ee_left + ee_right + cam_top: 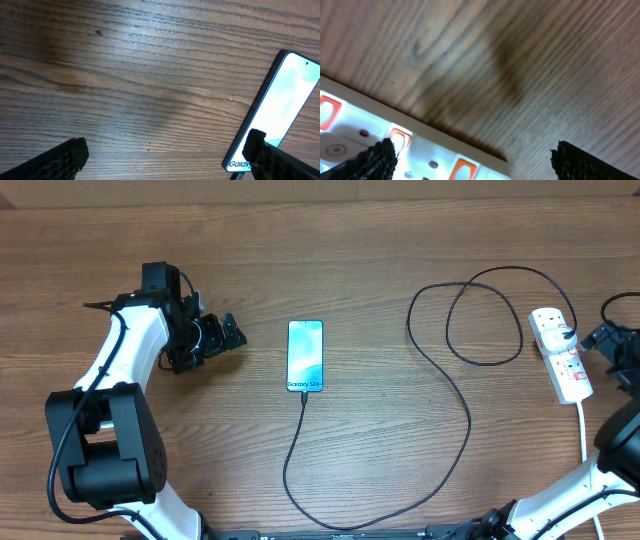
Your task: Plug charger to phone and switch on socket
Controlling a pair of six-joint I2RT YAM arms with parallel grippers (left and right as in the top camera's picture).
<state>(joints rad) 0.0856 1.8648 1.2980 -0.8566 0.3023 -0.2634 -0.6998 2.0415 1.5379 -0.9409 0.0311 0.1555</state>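
Note:
The phone (305, 356) lies flat mid-table, screen lit blue, "Galaxy S24" text at its near end. The thin black charger cable (440, 390) runs from the phone's near end, loops across the table and reaches the white socket strip (560, 352) at the right. My left gripper (226, 334) is open and empty, left of the phone; the phone shows in the left wrist view (280, 110) partly behind the right finger. My right gripper (600, 340) is open, just right of the socket. The right wrist view shows the socket (405, 145) with orange-red switches under the left finger.
A thick white cord (584, 440) runs from the socket toward the near edge. The right arm's black cable (620, 305) curls at the far right. The table is bare brown wood (350, 250).

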